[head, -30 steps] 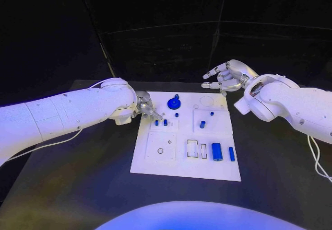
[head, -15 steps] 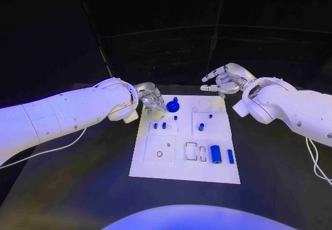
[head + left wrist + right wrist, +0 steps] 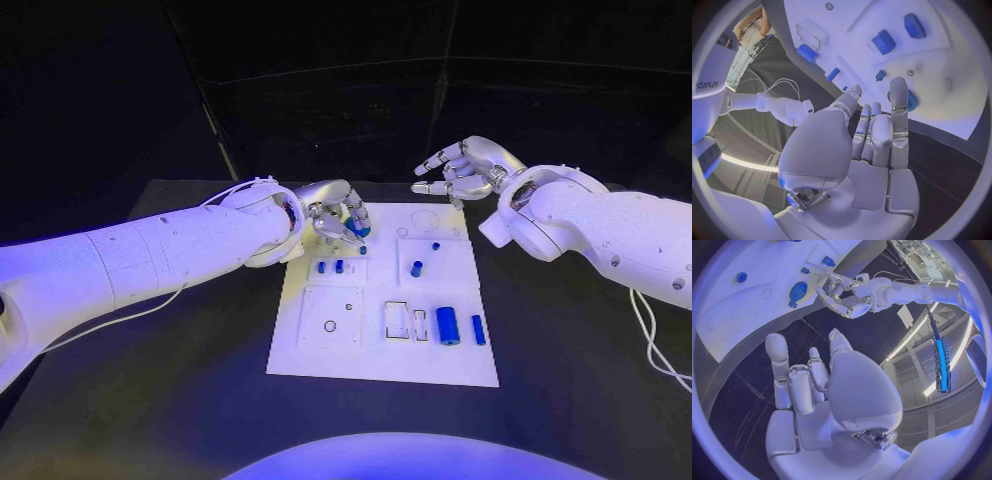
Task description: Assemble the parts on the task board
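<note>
Black table [image 3: 173,400] w/ white task board [image 3: 387,362] at centre. We see left hand [image 3: 336,210] over board's far-left corner by round blue part [image 3: 358,229], fingers apart, holding nothing. Right hand [image 3: 464,168] raised beyond far edge, fingers spread, empty.

The black table [image 3: 173,400] carries one thing directly: the white task board [image 3: 378,365], a rectangular plate lying flat near the table's middle, its long sides running from the near edge toward the far edge. The board's far end comes close to the table's far edge, while dark tabletop shows on both sides of it and along the near edge. A thin pale cable [image 3: 656,350] trails above the table's right side; whether it touches the surface cannot be told.
</note>
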{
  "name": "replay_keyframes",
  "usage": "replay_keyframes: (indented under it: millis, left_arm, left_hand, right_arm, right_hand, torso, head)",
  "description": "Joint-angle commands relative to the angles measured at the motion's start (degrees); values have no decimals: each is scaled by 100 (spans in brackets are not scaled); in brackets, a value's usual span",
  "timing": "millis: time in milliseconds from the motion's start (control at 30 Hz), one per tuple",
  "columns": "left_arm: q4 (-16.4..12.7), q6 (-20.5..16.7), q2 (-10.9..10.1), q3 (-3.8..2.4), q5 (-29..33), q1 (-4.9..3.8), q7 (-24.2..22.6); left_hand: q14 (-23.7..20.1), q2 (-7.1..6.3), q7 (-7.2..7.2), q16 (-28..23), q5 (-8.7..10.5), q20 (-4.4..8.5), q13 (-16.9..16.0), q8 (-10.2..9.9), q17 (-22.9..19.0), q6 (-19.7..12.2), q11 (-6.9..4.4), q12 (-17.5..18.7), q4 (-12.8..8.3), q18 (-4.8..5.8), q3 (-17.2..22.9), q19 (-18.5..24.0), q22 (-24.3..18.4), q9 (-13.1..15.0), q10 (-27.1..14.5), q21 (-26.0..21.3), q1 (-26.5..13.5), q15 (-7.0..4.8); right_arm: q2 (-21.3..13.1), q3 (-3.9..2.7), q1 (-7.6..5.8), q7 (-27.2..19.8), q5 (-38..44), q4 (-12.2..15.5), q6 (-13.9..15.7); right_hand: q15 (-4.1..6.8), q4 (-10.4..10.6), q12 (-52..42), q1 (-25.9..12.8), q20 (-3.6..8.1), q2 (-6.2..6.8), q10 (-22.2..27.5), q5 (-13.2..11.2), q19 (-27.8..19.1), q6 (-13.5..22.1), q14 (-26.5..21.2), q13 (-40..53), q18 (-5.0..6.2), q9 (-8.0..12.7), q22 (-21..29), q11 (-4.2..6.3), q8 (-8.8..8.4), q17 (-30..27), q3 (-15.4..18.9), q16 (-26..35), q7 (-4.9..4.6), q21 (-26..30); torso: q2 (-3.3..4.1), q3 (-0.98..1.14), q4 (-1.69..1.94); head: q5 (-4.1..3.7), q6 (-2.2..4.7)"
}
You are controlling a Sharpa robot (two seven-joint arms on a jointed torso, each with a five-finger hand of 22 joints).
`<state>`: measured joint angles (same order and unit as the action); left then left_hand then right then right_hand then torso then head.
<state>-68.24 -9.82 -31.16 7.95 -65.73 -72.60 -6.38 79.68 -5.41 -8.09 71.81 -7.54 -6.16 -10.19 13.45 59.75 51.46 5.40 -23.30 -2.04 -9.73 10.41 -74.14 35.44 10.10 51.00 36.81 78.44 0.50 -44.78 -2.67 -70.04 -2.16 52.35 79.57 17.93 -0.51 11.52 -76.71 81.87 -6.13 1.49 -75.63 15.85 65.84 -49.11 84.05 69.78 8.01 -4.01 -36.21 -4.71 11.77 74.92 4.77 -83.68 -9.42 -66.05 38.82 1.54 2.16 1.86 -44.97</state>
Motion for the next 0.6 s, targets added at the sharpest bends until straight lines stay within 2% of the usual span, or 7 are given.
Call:
replay_keyframes:
  millis: [33, 100, 233, 600]
  left_arm:
    - [133, 121, 89, 11, -893, 29, -152]
    - [201, 184, 141, 17, -1040, 48, -105]
    - [335, 273, 245, 23, -1249, 73, -26]
    - [574, 217, 465, 23, -1375, 99, 48]
  left_hand:
    - [291, 6, 15, 400, 30, 31, 129, -78, 471, 110, -18, 65, -16, -27, -59, -297, 318, -91, 95, 372, 3, -21]
    - [399, 30, 28, 540, 27, 49, 215, -128, 628, 171, -28, 115, -40, 35, -57, -480, 645, -147, 154, 716, 29, -43]
    - [488, 50, 57, 619, 24, 85, 339, -194, 684, 265, -56, 201, -66, 73, -53, -642, 895, -220, 237, 979, 40, -75]
    - [560, 110, 61, 639, 17, 116, 500, -294, 647, 385, -68, 320, -91, 124, 9, -793, 1151, -318, 422, 1233, 45, -95]
  right_arm:
    - [8, -4, -9, -62, -22, 3, -2]
    - [12, -4, -9, -62, -22, 4, -2]
    - [18, -4, -9, -62, -22, 6, -1]
    - [36, -4, -9, -61, -22, 9, 0]
  right_hand:
    - [48, -3, -4, -58, 5, 3, 34, 18, -22, 29, 291, -7, 114, 3, 0, 18, 40, 117, 41, 31, -10, 33]
    - [48, -3, -4, -58, 5, 3, 34, 18, -22, 29, 291, -7, 114, 3, 0, 18, 40, 117, 41, 31, -10, 33]
    - [48, -3, -4, -58, 5, 3, 34, 18, -22, 29, 291, -7, 114, 3, 0, 18, 40, 117, 41, 31, -10, 33]
    - [48, -3, -4, -58, 5, 3, 34, 18, -22, 29, 291, -7, 114, 3, 0, 18, 40, 117, 41, 31, -10, 33]
  torso:
    - [-1, 1, -2]
    - [0, 5, -4]
    - [0, 8, -7]
    - [2, 6, -2]
  head:
    - [-16, 3]
    - [-15, 8]
    - [-15, 8]
    - [-26, -3]
